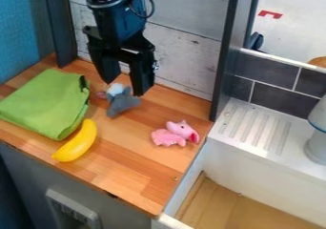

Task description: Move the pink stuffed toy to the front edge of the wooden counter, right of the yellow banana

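Observation:
The black gripper point(127, 82) hangs over the back of the wooden counter, its two fingers spread apart and pointing down with nothing held. Just under and behind the fingertips lies a small grey plush toy point(122, 103) with a pale blue and white top. To its left is a folded green cloth point(47, 104). A yellow banana point(77, 142) lies beside the cloth's front right corner. On the right part of the counter sits a pink plush toy point(174, 134), apart from the other things.
A white sink point(267, 156) with a ribbed drainboard adjoins the wooden counter point(127, 175) on the right. At the right edge stands a pale cylindrical object point(317, 137). Dark posts and a whitewashed plank wall point(185, 46) bound the back.

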Motion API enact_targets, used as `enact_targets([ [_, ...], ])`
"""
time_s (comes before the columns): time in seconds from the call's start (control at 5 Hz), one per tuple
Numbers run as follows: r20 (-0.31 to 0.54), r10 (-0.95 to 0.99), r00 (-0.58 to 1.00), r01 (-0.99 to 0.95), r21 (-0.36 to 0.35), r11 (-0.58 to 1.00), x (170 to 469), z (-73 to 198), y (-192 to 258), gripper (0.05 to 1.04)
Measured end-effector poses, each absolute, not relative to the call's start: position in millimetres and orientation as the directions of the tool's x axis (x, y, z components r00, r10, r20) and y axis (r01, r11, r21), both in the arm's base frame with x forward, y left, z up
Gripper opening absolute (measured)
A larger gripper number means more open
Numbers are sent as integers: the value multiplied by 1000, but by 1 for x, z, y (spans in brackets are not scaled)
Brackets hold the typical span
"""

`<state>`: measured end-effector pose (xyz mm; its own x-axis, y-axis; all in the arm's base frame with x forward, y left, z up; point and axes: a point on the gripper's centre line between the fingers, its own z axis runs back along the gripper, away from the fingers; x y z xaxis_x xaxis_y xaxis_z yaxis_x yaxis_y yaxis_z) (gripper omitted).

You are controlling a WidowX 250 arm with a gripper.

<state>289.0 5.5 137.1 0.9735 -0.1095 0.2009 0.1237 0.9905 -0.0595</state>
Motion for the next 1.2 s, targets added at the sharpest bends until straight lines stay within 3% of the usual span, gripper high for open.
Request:
enact_targets([
  [0.2, 177, -109, 978, 122, -64, 990, 288, 130, 5, 1001],
  [1.0, 57, -318, 946, 320, -33, 947, 349, 64, -22, 1001],
  [1.2, 11, -335, 942, 335, -63, 940, 351, 53, -24, 1001],
])
